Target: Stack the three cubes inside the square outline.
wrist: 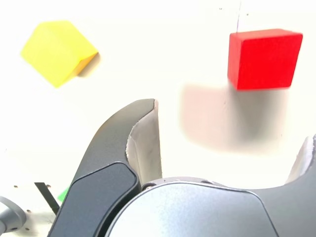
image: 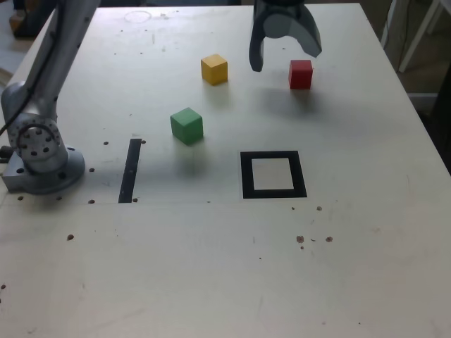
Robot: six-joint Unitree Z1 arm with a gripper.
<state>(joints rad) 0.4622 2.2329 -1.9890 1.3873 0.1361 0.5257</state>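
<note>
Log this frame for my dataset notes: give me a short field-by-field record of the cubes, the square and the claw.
red cube: on the table, far side, just to the exterior view's right of the claw
yellow cube: on the table, to the exterior view's left of the claw
green cube: on the table, nearer the camera, apart from the others
square: holds nothing
claw: open, holding nothing, above the table between yellow and red
stacked: none

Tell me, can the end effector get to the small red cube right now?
Probably yes: the open end effector hangs just beside the small red cube, with bare table around it.
</note>
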